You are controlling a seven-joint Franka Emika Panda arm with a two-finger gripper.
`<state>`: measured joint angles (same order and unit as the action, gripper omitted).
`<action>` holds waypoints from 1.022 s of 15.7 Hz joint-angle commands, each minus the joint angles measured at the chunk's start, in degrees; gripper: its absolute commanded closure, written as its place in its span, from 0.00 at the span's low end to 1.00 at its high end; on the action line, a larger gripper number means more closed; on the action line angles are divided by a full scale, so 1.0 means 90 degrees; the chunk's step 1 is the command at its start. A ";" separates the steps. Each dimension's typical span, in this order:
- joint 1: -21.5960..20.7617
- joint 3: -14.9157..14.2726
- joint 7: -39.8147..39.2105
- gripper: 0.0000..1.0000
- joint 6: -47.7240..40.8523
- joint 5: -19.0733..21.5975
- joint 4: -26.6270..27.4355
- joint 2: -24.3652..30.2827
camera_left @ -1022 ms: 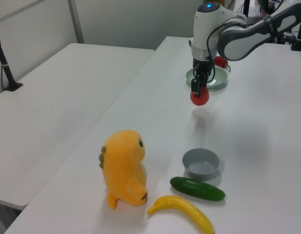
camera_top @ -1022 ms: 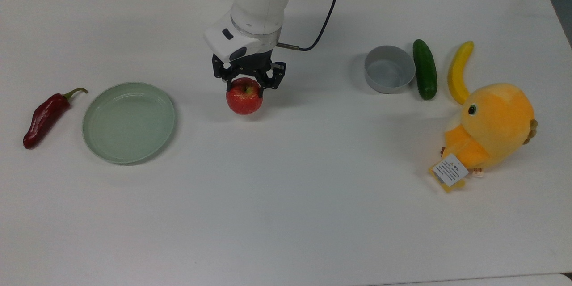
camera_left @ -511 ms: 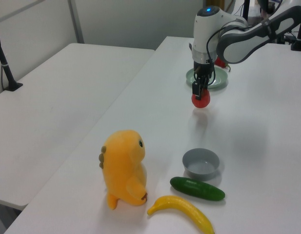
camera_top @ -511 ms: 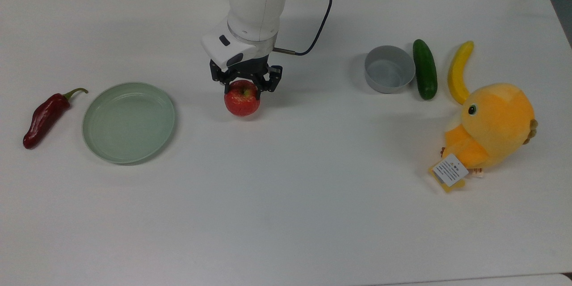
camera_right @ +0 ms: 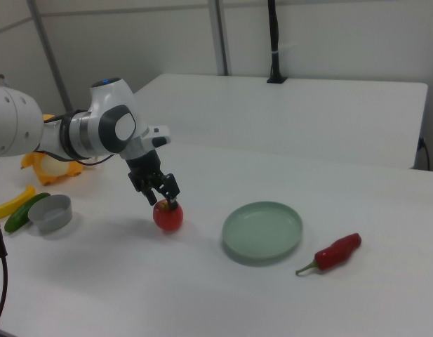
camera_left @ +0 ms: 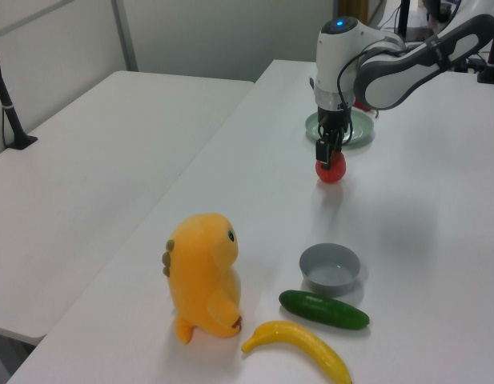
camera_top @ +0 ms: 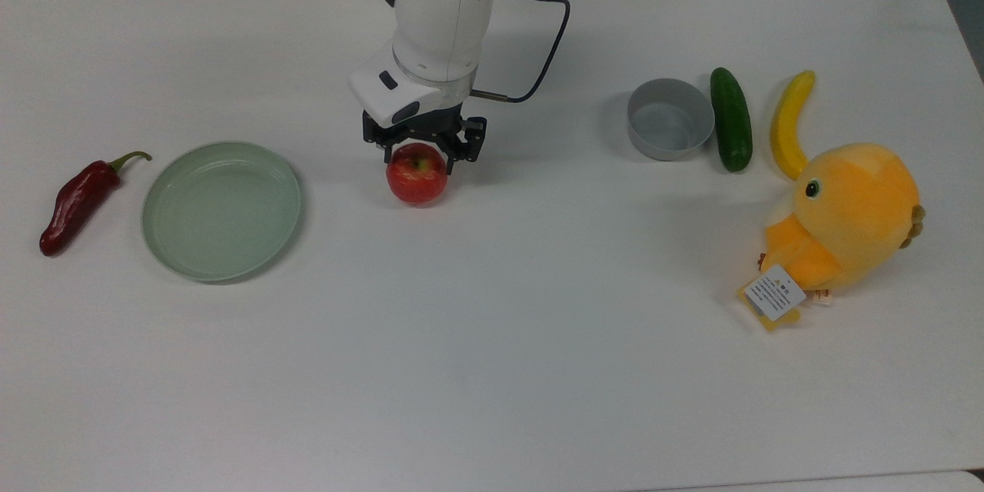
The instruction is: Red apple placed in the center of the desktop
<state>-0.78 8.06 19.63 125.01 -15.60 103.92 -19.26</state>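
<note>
Gripper fingers opening around the top of the red apple, which sits low at or on the desktop, between the pale-green plate and the grey bowl.

The desktop is plain matte white. The apple is glossy red with faint yellow speckling. Above the apple, the gripper is black and the arm white, with 1 blue light. Left of the apple in the top view: a pale green plate and a dark red chili with a green stem. Right of the apple: a grey bowl, a dark green cucumber, a yellow banana and an orange-yellow plush toy with a white tag.
</note>
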 commanded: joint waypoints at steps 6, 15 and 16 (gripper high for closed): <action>-0.0021 -0.0046 -0.0053 0.00 0.0104 0.0025 0.0065 0.0273; -0.0109 -0.0105 -0.0092 0.00 -0.1067 0.0942 0.0085 0.1572; -0.0138 -0.0173 -0.0101 0.00 -0.1213 0.1117 0.0085 0.1718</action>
<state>-0.94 8.07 19.58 118.28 -9.45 103.29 -9.41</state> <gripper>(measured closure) 0.000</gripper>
